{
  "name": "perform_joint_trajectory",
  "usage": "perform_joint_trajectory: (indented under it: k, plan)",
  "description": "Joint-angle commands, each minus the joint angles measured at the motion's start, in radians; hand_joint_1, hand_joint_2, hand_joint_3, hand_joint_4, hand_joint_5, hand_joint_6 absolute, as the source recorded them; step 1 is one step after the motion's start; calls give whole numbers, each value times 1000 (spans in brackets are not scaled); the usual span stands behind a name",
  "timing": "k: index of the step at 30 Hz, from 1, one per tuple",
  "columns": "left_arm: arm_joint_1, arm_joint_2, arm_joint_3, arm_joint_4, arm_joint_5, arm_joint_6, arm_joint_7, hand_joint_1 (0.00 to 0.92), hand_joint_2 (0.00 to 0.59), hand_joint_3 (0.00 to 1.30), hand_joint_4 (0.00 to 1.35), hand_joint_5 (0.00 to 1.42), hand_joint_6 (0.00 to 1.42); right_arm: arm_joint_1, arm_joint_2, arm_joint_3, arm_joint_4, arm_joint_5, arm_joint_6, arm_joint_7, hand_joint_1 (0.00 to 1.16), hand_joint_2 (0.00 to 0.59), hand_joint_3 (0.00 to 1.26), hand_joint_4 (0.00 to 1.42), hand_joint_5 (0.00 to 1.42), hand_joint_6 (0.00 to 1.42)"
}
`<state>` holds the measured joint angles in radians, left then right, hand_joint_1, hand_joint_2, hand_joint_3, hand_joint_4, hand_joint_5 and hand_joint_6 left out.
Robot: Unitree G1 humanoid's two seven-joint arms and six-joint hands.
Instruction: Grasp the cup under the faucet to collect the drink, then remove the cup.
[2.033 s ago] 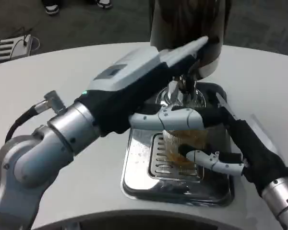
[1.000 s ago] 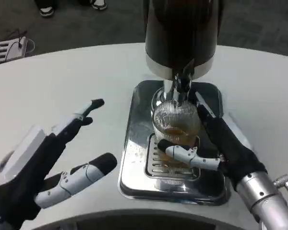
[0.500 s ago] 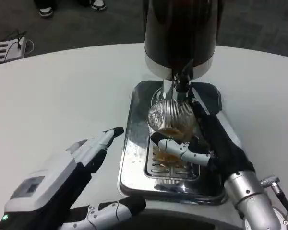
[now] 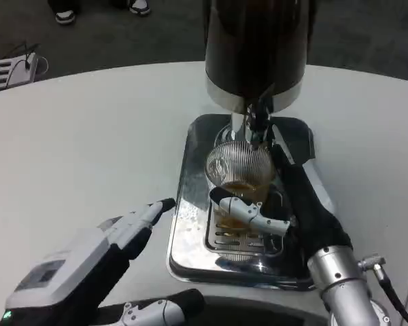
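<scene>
A white table [image 4: 88,136] curves across the room, with dark carpet beyond it and a pair of shoes [image 4: 139,5] just past its far edge. On the table sits a shiny metal drip tray [image 4: 190,224], and on that tray's slotted grate [image 4: 231,239] stands a ribbed glass cup [image 4: 239,170], directly below the faucet [image 4: 257,122] of a tall dark drink dispenser [image 4: 255,47]. Amber drink fills the lower part of the cup. The right hand [image 4: 285,204] is held open around the cup from the right side: a white and black finger [image 4: 248,212] wraps across the near face, while the black palm is beside the glass. Its silver forearm [image 4: 347,292] runs down toward the lower right corner. The left hand [image 4: 102,265] hovers low at the near left, well apart from the tray, fingers spread and holding nothing, one black fingertip [image 4: 166,203] pointing toward the tray's left rim. A grey rack-like object [image 4: 10,68] lies on the floor at far left.
</scene>
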<state>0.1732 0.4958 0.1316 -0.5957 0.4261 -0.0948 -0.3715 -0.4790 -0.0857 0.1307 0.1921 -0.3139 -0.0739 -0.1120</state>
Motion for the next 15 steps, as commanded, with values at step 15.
perform_joint_trajectory:
  k: [15]
  plan:
    - [-35,36,-7,27,-42,26,-30,0,108,30,0,23,8,31,46,49,15,-108,37,-124,826,249,61,182,222,310]
